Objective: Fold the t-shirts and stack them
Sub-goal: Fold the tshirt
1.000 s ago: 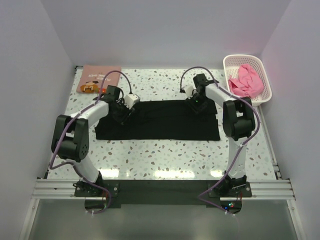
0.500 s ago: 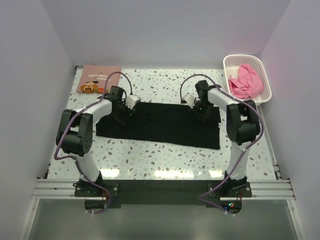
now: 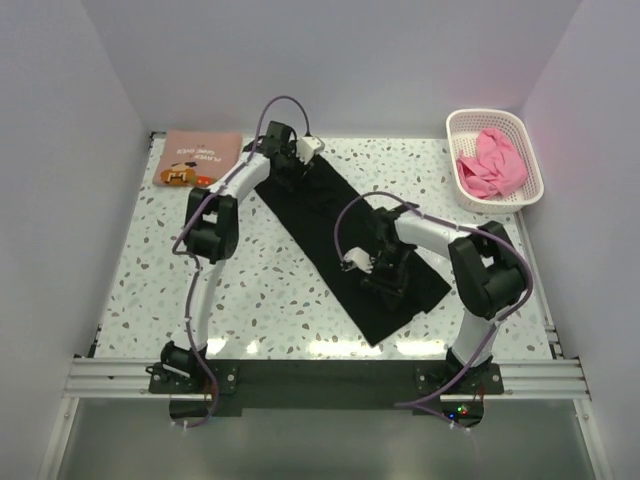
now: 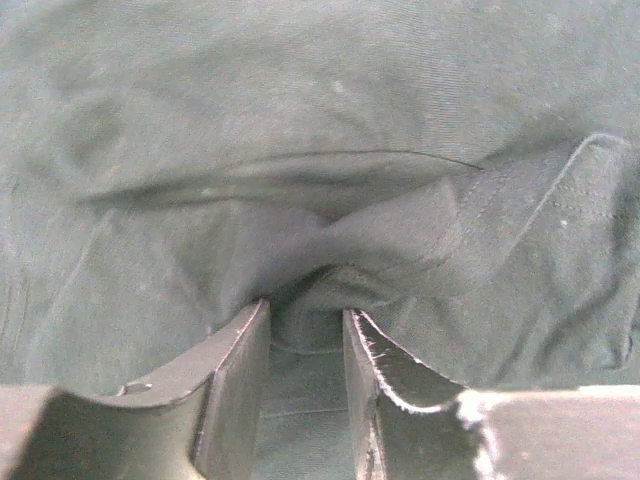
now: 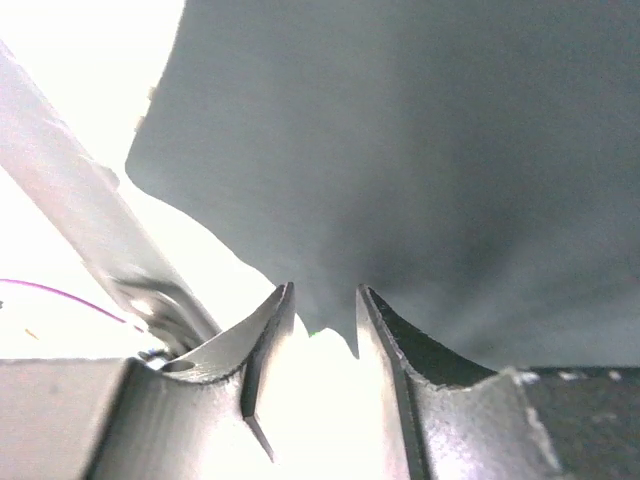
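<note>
The black t-shirt [image 3: 328, 225] lies as a long folded strip, running diagonally from the back middle of the table to the front right. My left gripper [image 3: 291, 166] is at its far end, partly open over a bunched fold of the black cloth [image 4: 300, 120], which shows between the jaws [image 4: 305, 312]. My right gripper [image 3: 386, 268] is over the near end, and its jaws [image 5: 325, 292] are partly open at the edge of the black cloth [image 5: 450, 150]. The bright pink t-shirt [image 3: 490, 165] lies crumpled in the basket. The salmon-pink printed t-shirt [image 3: 200, 155] lies folded at the back left.
The white-and-pink lattice basket [image 3: 528, 160] stands at the back right corner against the wall. The speckled table [image 3: 250, 290] is ringed by white walls on three sides. The arm bases sit on a rail along the near edge.
The black t-shirt has swung from lying across the table to a diagonal. My left gripper carried its end to the back, and my right gripper carried its end toward the front.
</note>
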Motion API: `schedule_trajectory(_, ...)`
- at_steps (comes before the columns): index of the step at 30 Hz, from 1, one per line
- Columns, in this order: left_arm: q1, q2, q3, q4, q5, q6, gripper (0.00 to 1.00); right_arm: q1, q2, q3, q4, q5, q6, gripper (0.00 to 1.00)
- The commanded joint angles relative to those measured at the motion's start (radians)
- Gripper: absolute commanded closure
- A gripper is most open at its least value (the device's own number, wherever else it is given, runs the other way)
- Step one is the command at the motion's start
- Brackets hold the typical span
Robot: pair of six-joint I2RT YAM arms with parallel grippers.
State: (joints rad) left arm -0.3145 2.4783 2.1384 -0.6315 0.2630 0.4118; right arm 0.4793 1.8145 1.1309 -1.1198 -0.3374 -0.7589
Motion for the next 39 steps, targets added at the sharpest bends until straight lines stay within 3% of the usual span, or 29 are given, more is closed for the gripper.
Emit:
schedule_trajectory(1,0.021,0.021,0.092,-0.018,0.042,-0.005,0.56,0.128,-0.012,0.101,-0.021,-0.224,0.105,0.63)
schedule_trajectory(3,0.048,-0.051,-0.003,0.085,0.108,-0.048,0.54,0.128,-0.012,0.185,-0.041,-0.317,0.154,0.62)
schedule_trajectory(8,0.061,-0.301,-0.251,0.161,0.159,-0.103,0.52,0.040,-0.038,0.285,-0.127,-0.310,0.118,0.61)
schedule_trajectory(17,0.022,-0.463,-0.573,0.150,0.163,-0.169,0.54,-0.116,0.060,0.297,-0.022,0.084,0.087,0.69)
schedule_trajectory(21,0.014,-0.475,-0.649,0.165,0.165,-0.215,0.56,-0.117,0.152,0.320,0.011,0.110,0.115,0.73)
schedule_trajectory(26,0.014,-0.492,-0.727,0.199,0.157,-0.246,0.57,-0.097,0.207,0.275,0.029,0.072,0.151,0.77)
schedule_trajectory(29,0.014,-0.509,-0.741,0.200,0.144,-0.239,0.57,-0.007,0.207,0.195,0.049,0.014,0.177,0.77)
schedule_trajectory(34,0.014,-0.527,-0.726,0.185,0.131,-0.219,0.56,0.143,0.227,0.138,0.104,-0.203,0.257,0.75)
schedule_trajectory(39,0.014,-0.495,-0.687,0.158,0.122,-0.217,0.56,0.281,0.296,0.199,0.245,-0.415,0.459,0.72)
